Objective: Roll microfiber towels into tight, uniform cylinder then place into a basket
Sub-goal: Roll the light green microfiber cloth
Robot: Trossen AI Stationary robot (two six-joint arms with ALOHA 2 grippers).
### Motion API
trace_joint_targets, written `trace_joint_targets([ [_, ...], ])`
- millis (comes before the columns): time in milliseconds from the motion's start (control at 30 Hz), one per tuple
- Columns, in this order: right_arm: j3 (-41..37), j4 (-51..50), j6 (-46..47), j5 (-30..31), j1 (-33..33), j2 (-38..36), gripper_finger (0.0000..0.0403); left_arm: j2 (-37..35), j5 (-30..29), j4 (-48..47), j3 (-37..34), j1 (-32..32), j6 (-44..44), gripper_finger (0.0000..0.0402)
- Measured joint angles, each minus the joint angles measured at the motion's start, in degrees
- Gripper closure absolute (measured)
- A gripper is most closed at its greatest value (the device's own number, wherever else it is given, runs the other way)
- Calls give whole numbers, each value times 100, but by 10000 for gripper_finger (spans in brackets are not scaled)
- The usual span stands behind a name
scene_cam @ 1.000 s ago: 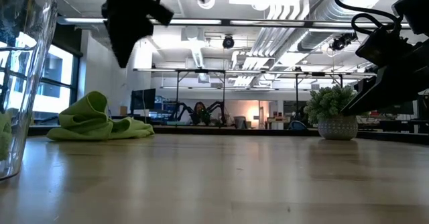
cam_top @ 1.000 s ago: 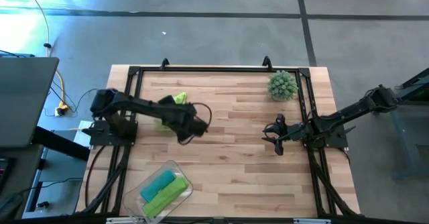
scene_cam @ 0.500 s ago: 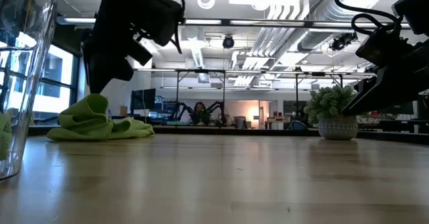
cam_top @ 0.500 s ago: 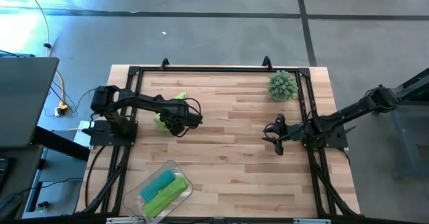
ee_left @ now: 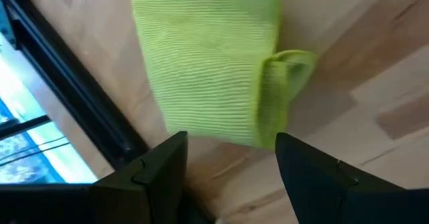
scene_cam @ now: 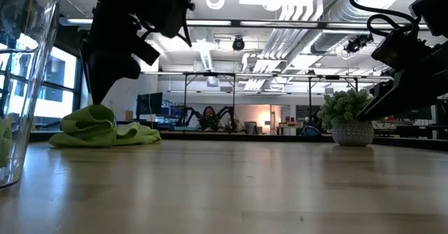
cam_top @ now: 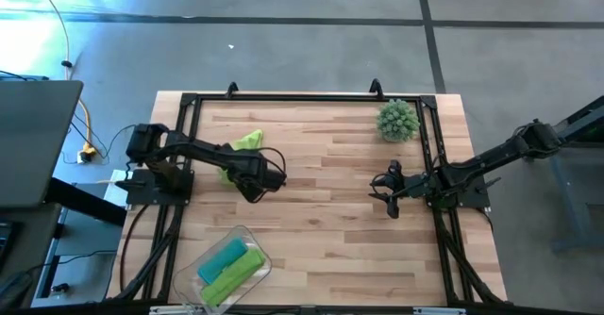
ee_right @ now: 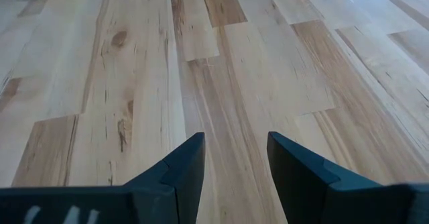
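**Third towel: left arm lining up the pick**

Left gripper (cam_top: 257, 185) is hovering over the loose lime towel (cam_top: 242, 145) at the counter's (cam_top: 330, 202) 10 o'clock, jaws spread wide, pinching nothing. My advice: drop onto one edge and flatten it before rolling; it's lying crumpled with a folded-over corner. Right gripper (cam_top: 387, 194) is waiting at 3 o'clock, jaws parted, empty. Basket (cam_top: 247, 233) at 7 o'clock is holding two rolls, teal and lime.

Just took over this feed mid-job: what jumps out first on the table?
The loose lime green towel lies crumpled near the table's far left, with the left gripper poised over it, fingers open and not yet gripping. Near the front edge, the clear basket already holds a teal roll and a green roll. The right gripper waits, empty.
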Motion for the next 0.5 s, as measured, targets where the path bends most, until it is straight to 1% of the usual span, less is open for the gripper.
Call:
trace_joint_targets([
  [133,0,0,1,0,2,1,249,2,-23,112,154,-250,-215,188],
  [267,0,-2,0,0,0,2,249,2,-340,137,148,-401,-369,188],
  [400,0,-4,0,0,1,2,249,2,-456,149,-163,-408,-785,188],
  [500,0,-7,0,0,0,2,249,4,-400,275,-501,-348,-944,188],
])
